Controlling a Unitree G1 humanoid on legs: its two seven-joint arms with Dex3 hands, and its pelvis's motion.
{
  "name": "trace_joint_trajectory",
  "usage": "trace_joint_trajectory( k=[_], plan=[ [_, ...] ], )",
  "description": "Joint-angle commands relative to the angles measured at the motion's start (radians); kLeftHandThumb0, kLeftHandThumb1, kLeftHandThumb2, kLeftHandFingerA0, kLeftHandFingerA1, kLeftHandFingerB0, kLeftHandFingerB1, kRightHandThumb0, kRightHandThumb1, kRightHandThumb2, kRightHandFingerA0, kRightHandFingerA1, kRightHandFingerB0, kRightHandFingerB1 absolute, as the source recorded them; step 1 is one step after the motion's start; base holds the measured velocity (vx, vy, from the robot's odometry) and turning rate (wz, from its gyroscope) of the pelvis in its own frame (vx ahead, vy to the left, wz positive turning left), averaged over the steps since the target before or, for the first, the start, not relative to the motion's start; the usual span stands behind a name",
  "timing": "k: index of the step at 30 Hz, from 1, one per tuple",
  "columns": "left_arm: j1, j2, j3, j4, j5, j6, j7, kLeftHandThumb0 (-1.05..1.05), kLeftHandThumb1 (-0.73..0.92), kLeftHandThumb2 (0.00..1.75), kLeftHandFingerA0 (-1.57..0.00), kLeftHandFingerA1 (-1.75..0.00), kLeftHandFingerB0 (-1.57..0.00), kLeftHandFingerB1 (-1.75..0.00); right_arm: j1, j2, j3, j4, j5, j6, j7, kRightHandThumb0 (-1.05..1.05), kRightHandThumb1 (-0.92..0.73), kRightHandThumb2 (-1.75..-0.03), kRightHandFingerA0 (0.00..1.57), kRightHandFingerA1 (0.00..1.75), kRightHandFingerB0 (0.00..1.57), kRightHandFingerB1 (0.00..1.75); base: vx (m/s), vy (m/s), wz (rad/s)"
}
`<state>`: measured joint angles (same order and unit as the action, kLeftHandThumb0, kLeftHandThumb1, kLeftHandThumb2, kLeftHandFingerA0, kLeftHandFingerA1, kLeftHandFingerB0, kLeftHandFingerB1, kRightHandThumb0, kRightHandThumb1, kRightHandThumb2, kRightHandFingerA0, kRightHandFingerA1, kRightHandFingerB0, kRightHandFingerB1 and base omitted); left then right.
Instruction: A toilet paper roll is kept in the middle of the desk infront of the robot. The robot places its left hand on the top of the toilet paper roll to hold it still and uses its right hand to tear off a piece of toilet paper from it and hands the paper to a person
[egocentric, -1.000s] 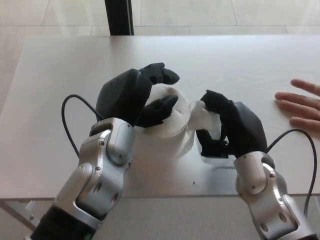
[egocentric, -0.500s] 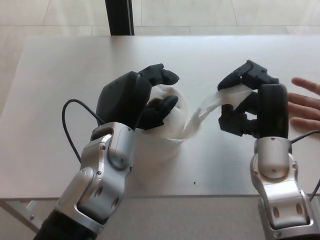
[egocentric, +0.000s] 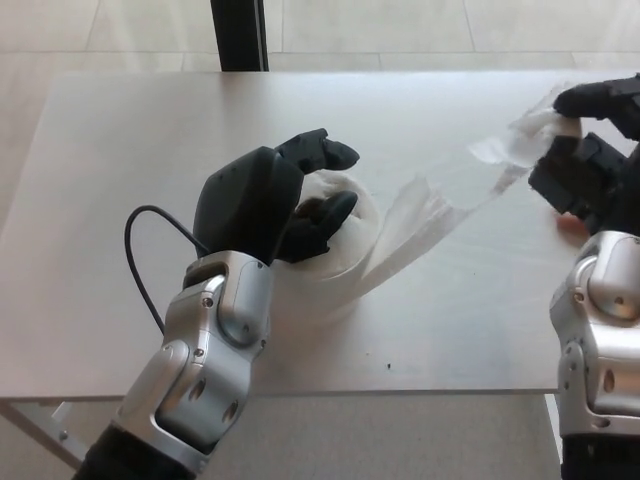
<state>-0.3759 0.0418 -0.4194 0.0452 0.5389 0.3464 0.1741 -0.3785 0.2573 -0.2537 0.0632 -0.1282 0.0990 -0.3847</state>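
The white toilet paper roll (egocentric: 345, 240) stands in the middle of the desk (egocentric: 130, 180). My left hand (egocentric: 275, 200) rests on top of it, fingers curled over its top and hiding its left part. A long strip of paper (egocentric: 440, 215) stretches from the roll up to the right. My right hand (egocentric: 590, 150) is at the right edge, shut on the crumpled end of that strip (egocentric: 525, 135). The strip looks thin and stretched near the hand; whether it is torn through I cannot tell.
A person's fingertip (egocentric: 572, 222) shows just below my right hand at the desk's right edge. A black cable (egocentric: 140, 260) loops beside my left forearm. A dark post (egocentric: 238, 35) stands behind the desk.
My right hand has moved far right and away from the roll, pulling the paper out into a long strip. It now covers most of the person's hand. The left hand stays on the roll.
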Motion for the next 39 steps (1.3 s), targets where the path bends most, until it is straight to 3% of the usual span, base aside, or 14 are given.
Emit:
trace_joint_trajectory(
  k=[1, 2, 3, 7, 8, 10, 13, 21, 22, 28, 34, 37, 38, 39],
  plan=[
    [0.09, 0.02, -0.014, 0.081, 0.022, -0.008, 0.011, -0.44, 0.69, 0.61, -0.57, -0.56, -0.66, -0.51, -0.183, 0.194, -0.224, -0.067, 0.44, -0.023, -0.245, -0.38, -0.58, -1.1, 1.25, 1.42, 0.99, 1.28, 0.0, 0.0, 0.0],
    [0.091, 0.021, -0.016, 0.084, 0.023, -0.012, 0.014, -0.44, 0.69, 0.61, -0.58, -0.57, -0.66, -0.51, -0.192, 0.189, -0.231, -0.066, 0.443, -0.028, -0.254, -0.31, -0.66, -0.91, 1.05, 1.75, 0.73, 1.72, 0.0, 0.0, 0.0],
    [0.092, 0.023, -0.017, 0.084, 0.024, -0.013, 0.012, -0.44, 0.7, 0.61, -0.57, -0.57, -0.66, -0.51, -0.206, 0.183, -0.24, -0.066, 0.45, -0.028, -0.264, -0.47, -0.61, -0.98, 1.28, 1.48, 1.03, 1.34, 0.0, 0.0, 0.0],
    [0.096, 0.023, -0.017, 0.082, 0.021, -0.006, 0.003, -0.44, 0.7, 0.6, -0.57, -0.56, -0.66, -0.51, -0.237, 0.145, -0.262, -0.065, 0.476, -0.038, -0.256, -0.45, -0.62, -1.0, 1.3, 1.48, 1.03, 1.33, 0.0, 0.0, 0.0],
    [0.098, 0.022, -0.017, 0.082, 0.021, -0.008, 0.006, -0.44, 0.69, 0.61, -0.57, -0.57, -0.66, -0.51, -0.235, 0.136, -0.258, -0.065, 0.463, -0.042, -0.247, -0.26, -0.7, -0.86, 1.06, 1.75, 0.75, 1.71, 0.0, 0.0, 0.0],
    [0.101, 0.022, -0.017, 0.082, 0.019, -0.016, 0.009, -0.43, 0.69, 0.6, -0.58, -0.56, -0.67, -0.51, -0.21, 0.076, -0.241, -0.082, 0.41, 0.01, -0.199, -0.09, -0.52, -1.34, 1.06, 1.75, 0.75, 1.64, 0.0, 0.0, 0.0],
    [0.107, 0.029, -0.007, 0.075, 0.01, -0.02, 0.0, -0.44, 0.7, 0.6, -0.57, -0.56, -0.67, -0.49, -0.142, -0.062, -0.212, -0.044, 0.3, -0.021, -0.066, -0.24, -0.51, -1.17, 1.33, 1.47, 1.08, 1.32, 0.0, 0.0, 0.0],
    [0.107, 0.058, 0.037, 0.05, 0.015, -0.043, -0.002, -0.43, 0.69, 0.6, -0.58, -0.57, -0.67, -0.51, -0.053, -0.329, -0.227, 0.083, 0.195, -0.028, 0.02, -0.15, -0.5, -1.14, 1.02, 1.75, 0.77, 1.58, 0.0, 0.0, 0.0],
    [0.109, 0.058, 0.039, 0.044, 0.015, -0.039, -0.006, -0.44, 0.69, 0.6, -0.57, -0.58, -0.68, -0.51, -0.028, -0.358, -0.209, 0.097, 0.164, -0.04, 0.024, -0.2, -0.48, -1.15, 1.33, 1.42, 1.04, 1.24, 0.0, 0.0, 0.0],
    [0.137, 0.052, 0.034, 0.031, 0.02, -0.041, -0.011, -0.44, 0.68, 0.6, -0.58, -0.56, -0.7, -0.51, 0.052, -0.464, -0.14, 0.221, 0.098, -0.188, 0.037, -0.05, -0.39, -1.25, 0.96, 1.73, 0.86, 1.51, 0.0, 0.0, 0.0],
    [0.143, 0.047, 0.026, 0.043, 0.025, -0.054, -0.004, -0.43, 0.68, 0.6, -0.59, -0.57, -0.7, -0.51, 0.02, -0.451, -0.137, 0.238, 0.082, -0.132, -0.087, -0.1, -0.44, -1.09, 1.26, 1.38, 1.06, 1.21, 0.0, 0.0, 0.0],
    [0.147, 0.046, 0.022, 0.051, 0.03, -0.063, 0.002, -0.43, 0.69, 0.6, -0.59, -0.59, -0.7, -0.52, -0.037, -0.425, -0.201, 0.246, 0.164, -0.095, -0.108, -0.03, -0.52, -1.06, 0.88, 1.72, 0.72, 1.48, 0.0, 0.0, 0.0],
    [0.154, 0.044, 0.021, 0.049, 0.028, -0.06, 0.001, -0.44, 0.69, 0.6, -0.58, -0.6, -0.7, -0.52, -0.053, -0.432, -0.213, 0.282, 0.16, -0.129, -0.115, -0.04, -0.5, -1.05, 1.19, 1.4, 0.97, 1.25, 0.0, 0.0, 0.0],
    [0.158, 0.041, 0.019, 0.05, 0.028, -0.061, 0.002, -0.44, 0.7, 0.6, -0.58, -0.6, -0.7, -0.52, -0.051, -0.451, -0.201, 0.29, 0.119, -0.132, -0.124, -0.03, -0.51, -1.08, 0.86, 1.75, 0.73, 1.57, 0.0, 0.0, 0.0]
  ],
)
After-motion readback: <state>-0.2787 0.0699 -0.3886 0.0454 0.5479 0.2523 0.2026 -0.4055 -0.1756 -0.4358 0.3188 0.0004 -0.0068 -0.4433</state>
